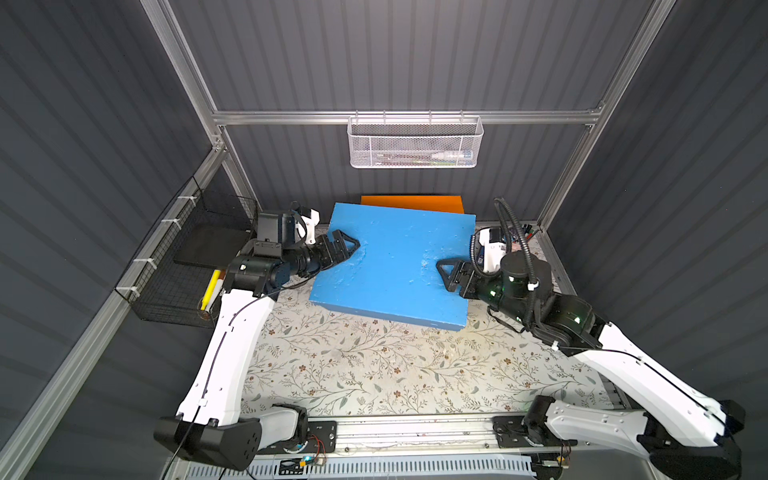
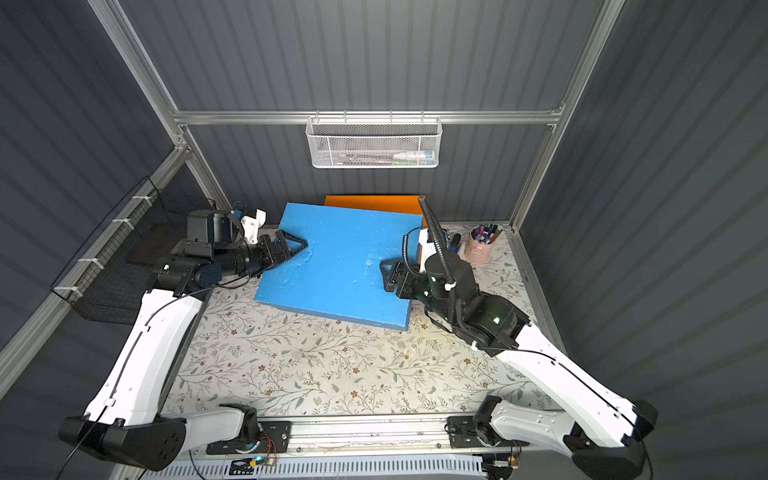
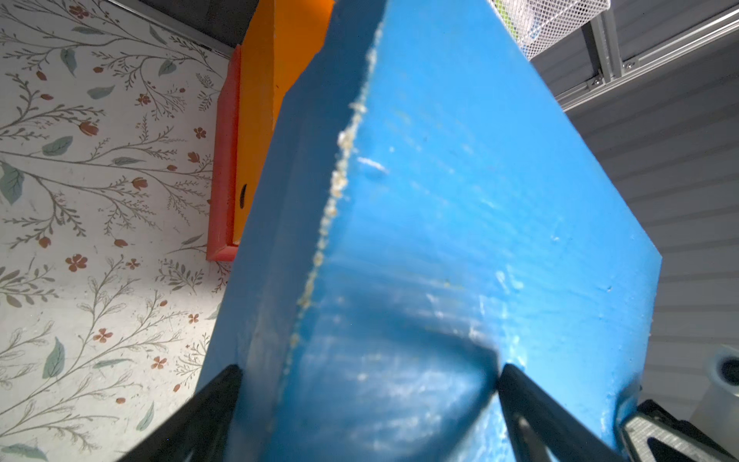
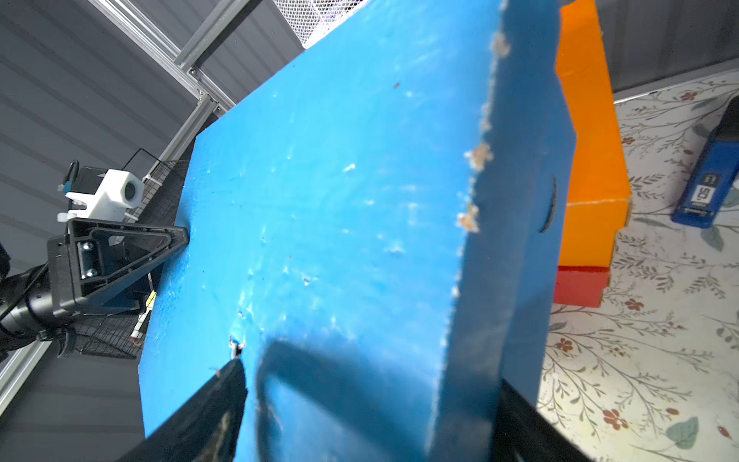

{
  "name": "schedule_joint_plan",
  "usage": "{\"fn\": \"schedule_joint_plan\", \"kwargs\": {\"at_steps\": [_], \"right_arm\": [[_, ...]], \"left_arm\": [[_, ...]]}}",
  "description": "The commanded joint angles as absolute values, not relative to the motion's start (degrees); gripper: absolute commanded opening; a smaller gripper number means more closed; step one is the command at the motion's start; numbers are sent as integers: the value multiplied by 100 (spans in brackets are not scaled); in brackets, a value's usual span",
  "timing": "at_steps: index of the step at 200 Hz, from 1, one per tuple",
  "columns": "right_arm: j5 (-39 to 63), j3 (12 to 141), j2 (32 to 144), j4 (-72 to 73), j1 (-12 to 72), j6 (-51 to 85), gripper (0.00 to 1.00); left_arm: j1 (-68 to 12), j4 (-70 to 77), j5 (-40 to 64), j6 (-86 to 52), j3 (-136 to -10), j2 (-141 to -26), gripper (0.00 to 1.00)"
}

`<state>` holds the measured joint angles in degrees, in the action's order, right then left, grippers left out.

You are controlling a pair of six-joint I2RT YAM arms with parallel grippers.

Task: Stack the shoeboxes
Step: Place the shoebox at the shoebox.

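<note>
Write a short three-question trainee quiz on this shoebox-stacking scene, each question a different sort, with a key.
1. True or false: the orange painted cardboard shoebox sits on top of the red painted cardboard shoebox.
2. Multiple choice: the large blue painted cardboard shoebox is gripped by
A. the left gripper only
B. the right gripper only
C. both grippers, one at each end
3. Fill in: against the back wall hangs a white ____ basket.

Key: 1 true. 2 C. 3 mesh.
</note>
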<state>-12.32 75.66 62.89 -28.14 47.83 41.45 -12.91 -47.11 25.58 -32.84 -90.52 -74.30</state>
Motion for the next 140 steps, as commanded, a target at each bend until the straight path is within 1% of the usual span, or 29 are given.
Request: {"fn": "schedule_joint_plan", "kwargs": {"at_steps": [1,58,106,140], "right_arm": [[244,7990,6795,-1699,4868,4052,85],[676,8978,7678,-1878,4350,4060,85],[1122,9725,8398,-1983,3834,4175,85],[1256,10496,8984,-2352,3572,4098,85]], "left_arm": [[-1626,-4512,3903,-3846,-9431,-7693,99],[-1626,-4497,4032,-3903,-10457,-8568,99],[-1626,-4888,3813,-3707,-11403,-9395,99],[-1617,-5353,3579,-3471,-12273,-10149,99]]}}
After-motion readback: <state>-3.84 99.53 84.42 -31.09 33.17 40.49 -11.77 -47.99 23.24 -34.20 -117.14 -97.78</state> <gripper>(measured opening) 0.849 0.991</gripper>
